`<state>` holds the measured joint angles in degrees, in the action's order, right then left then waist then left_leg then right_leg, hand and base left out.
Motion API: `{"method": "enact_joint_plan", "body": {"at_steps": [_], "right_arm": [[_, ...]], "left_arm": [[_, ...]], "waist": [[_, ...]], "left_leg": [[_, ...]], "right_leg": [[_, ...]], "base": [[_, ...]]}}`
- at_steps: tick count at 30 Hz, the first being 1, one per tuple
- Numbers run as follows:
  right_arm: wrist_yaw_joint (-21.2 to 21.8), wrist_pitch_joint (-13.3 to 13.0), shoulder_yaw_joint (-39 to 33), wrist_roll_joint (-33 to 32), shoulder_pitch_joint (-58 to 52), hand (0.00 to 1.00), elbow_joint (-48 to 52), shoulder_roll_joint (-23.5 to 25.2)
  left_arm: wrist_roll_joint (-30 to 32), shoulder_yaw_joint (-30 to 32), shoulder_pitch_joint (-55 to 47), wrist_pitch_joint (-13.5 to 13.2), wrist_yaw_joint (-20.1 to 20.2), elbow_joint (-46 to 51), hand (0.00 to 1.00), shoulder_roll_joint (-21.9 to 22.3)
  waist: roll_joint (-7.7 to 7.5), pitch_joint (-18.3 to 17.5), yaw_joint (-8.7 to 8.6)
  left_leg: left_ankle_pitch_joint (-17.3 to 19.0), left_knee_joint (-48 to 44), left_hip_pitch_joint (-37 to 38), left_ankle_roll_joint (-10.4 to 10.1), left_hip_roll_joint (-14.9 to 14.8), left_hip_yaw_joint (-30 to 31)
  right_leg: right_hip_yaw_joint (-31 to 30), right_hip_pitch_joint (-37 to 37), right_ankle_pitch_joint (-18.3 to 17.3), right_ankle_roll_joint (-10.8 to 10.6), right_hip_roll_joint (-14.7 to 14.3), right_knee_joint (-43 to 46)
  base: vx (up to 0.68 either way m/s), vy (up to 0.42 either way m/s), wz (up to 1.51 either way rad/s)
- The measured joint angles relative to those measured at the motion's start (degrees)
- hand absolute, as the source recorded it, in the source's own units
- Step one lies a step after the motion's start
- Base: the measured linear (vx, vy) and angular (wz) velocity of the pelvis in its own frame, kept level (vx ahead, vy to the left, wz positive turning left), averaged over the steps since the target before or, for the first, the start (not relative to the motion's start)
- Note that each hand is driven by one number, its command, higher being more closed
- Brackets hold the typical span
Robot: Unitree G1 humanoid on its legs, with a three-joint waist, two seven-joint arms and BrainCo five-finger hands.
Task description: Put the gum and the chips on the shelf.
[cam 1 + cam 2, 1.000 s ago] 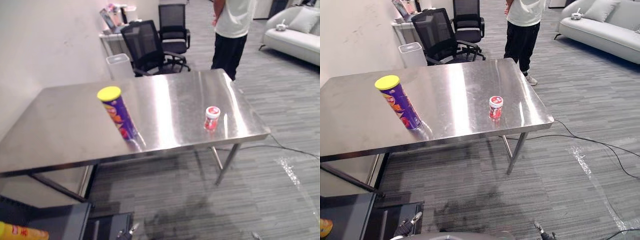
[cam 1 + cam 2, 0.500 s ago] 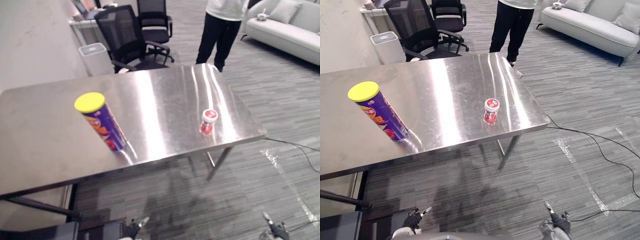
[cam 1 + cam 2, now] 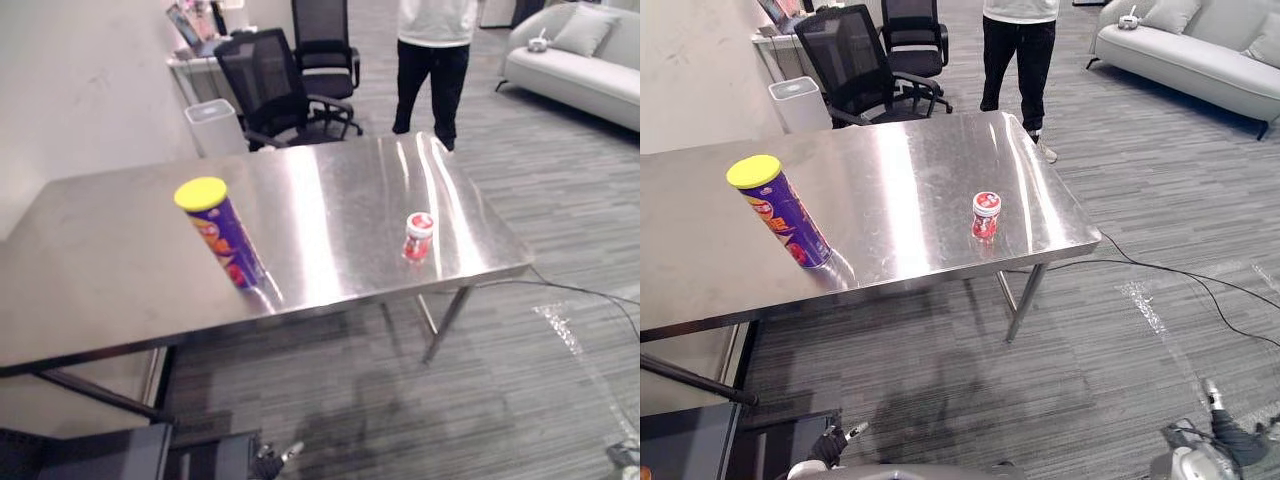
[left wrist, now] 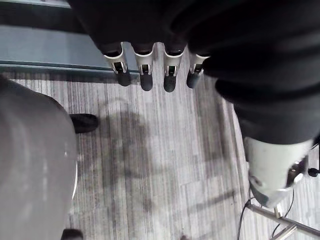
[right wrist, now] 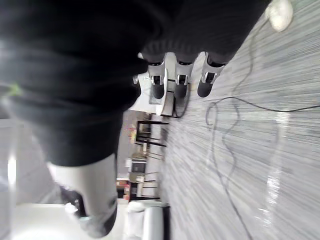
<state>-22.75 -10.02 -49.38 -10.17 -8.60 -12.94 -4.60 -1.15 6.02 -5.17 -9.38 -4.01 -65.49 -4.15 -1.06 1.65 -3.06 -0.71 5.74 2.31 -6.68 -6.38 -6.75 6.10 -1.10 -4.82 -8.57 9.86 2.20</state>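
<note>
The chips can [image 3: 222, 232], purple with a yellow lid, stands upright near the front edge of the steel table [image 3: 120, 250]. The gum [image 3: 418, 236], a small red and white tub, stands toward the table's right end. Both hands hang low in front of the table, well short of it. My left hand [image 4: 145, 77] has relaxed fingers over the carpet and holds nothing; it also shows at the bottom of the head view [image 3: 828, 447]. My right hand [image 5: 176, 82] is likewise relaxed and empty, low at the right [image 3: 1225, 437]. A dark shelf unit [image 3: 100, 455] sits at the lower left.
A person [image 3: 432, 50] stands at the table's far side. Two black office chairs [image 3: 275, 90] and a white bin [image 3: 210, 125] stand behind the table by the wall. A light sofa [image 3: 580, 60] is at the far right. Grey carpet lies between me and the table.
The whole picture has shifted, so the camera moved. The can and the gum stand where they were on the table. Both hands stay low and empty.
</note>
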Motion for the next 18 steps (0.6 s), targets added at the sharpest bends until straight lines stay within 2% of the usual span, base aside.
{"method": "enact_joint_plan", "body": {"at_steps": [6, 8, 12, 16, 18], "right_arm": [[0.09, 0.05, 0.84, 5.95, 1.17, 0.00, 11.09, -0.55], [1.76, 0.13, 3.64, 8.03, 2.82, 0.00, 13.32, -4.28], [5.42, 0.10, 8.47, 8.04, 6.43, 0.00, 14.69, -10.60], [8.30, 0.11, 10.86, 8.01, 7.61, 0.00, 14.68, -12.56], [9.27, 0.12, 12.90, 7.92, 8.11, 0.00, 14.30, -13.74]], "left_arm": [[0.18, -2.09, -0.28, -0.01, 0.46, 0.17, 0.00, -0.68], [0.19, -2.98, -0.30, -0.01, 0.57, 0.29, 0.00, -1.00], [0.21, -3.66, -0.30, -0.01, 1.37, 0.54, 0.00, -1.19], [0.24, -4.08, -0.33, -0.01, 2.15, 1.12, 0.00, -1.31], [0.25, -4.17, -0.43, -0.01, 2.24, 1.80, 0.00, -1.32]], "waist": [[-1.05, -1.51, 0.09], [-1.34, -1.79, 0.15], [-1.45, -1.77, 0.35], [-1.67, -1.63, 0.61], [-1.87, -1.51, 1.48]], "left_leg": [[-0.31, -0.01, -1.45, 0.02, 0.15, 1.22], [-0.37, -0.31, -2.09, 0.08, 0.33, 1.31], [-0.45, -0.32, -2.29, 0.15, 0.48, 1.52], [-0.57, -0.32, -3.15, 0.18, 0.54, 2.83], [-0.58, -0.32, -3.25, 0.19, 0.55, 2.96]], "right_leg": [[0.95, 0.55, 0.18, -0.25, 0.07, -0.26], [0.96, 0.87, 0.36, -0.49, 0.20, -0.31], [1.14, 0.82, 0.45, -0.64, 0.30, -0.42], [2.13, 0.86, 0.53, -0.76, 0.33, -0.43], [2.39, 0.85, 0.53, -0.77, 0.36, -0.43]], "base": [[-0.01, 0.005, 0.10], [0.04, 0.006, 0.02], [0.03, 0.002, 0.03], [0.01, -0.003, 0.15], [0.00, 0.000, 0.03]]}}
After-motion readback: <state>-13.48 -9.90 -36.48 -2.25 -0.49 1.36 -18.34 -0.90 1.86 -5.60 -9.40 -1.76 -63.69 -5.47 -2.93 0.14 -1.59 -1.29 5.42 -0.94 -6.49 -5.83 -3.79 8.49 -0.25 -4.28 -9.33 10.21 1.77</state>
